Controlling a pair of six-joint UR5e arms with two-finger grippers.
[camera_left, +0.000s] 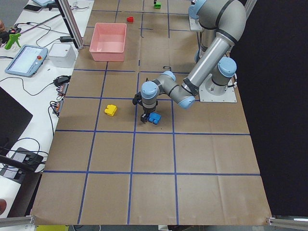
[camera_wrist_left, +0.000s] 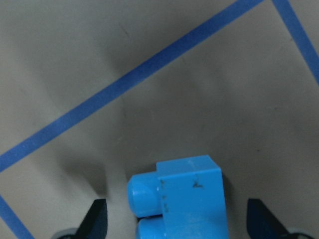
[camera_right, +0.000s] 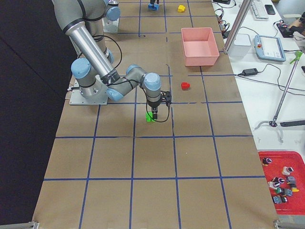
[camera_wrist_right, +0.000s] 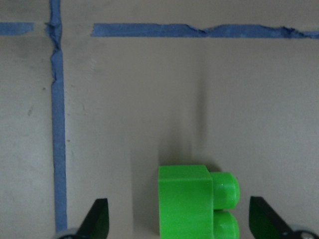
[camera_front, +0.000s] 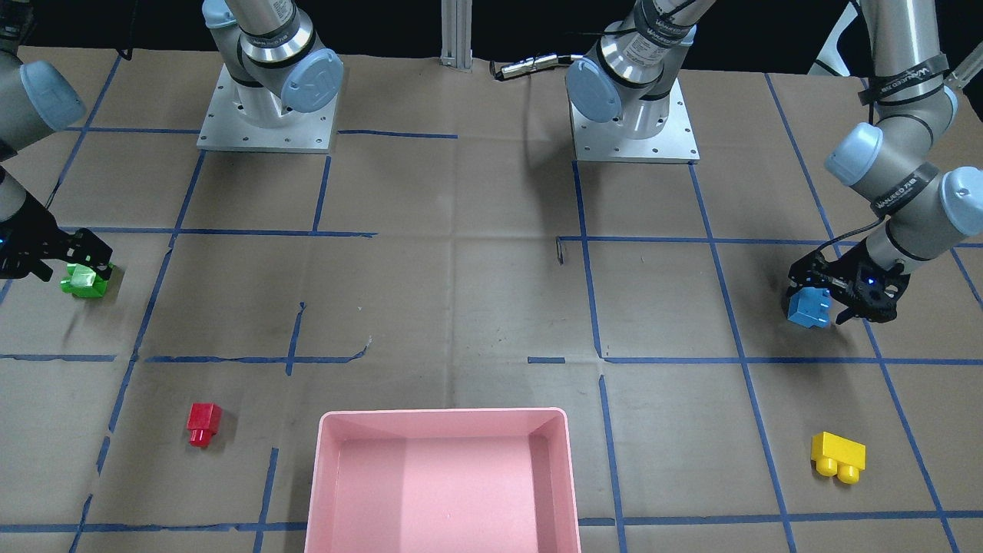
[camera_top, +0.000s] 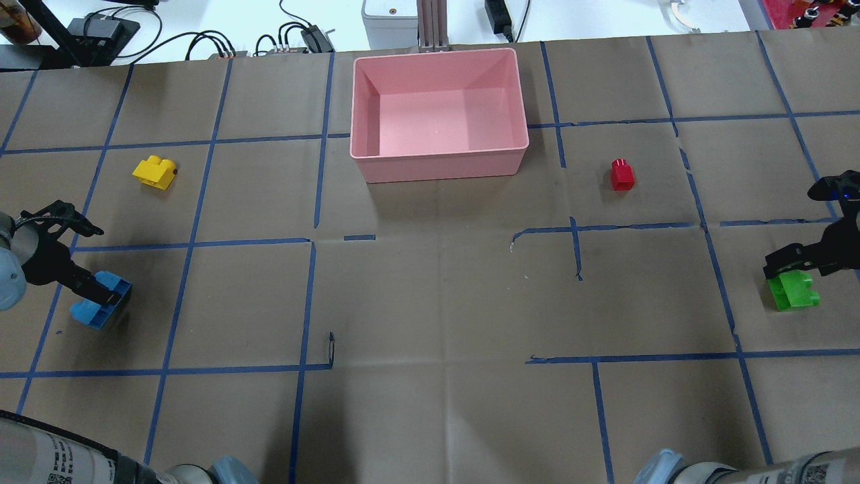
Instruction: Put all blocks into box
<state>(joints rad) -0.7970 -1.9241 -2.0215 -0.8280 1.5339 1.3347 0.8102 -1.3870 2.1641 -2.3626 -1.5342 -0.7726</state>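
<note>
Your left gripper (camera_wrist_left: 178, 221) stood open astride the blue brick (camera_wrist_left: 192, 194) near the table's (camera_top: 437, 302) left edge, fingers clear of the brick's sides. Your right gripper (camera_wrist_right: 178, 221) stood open likewise over the green brick (camera_wrist_right: 187, 199) near the right edge. The box (camera_top: 437, 165) sat centred at the far edge, with the yellow brick (camera_top: 155, 172) well to its left and the red brick (camera_top: 622, 175) to its right.
</note>
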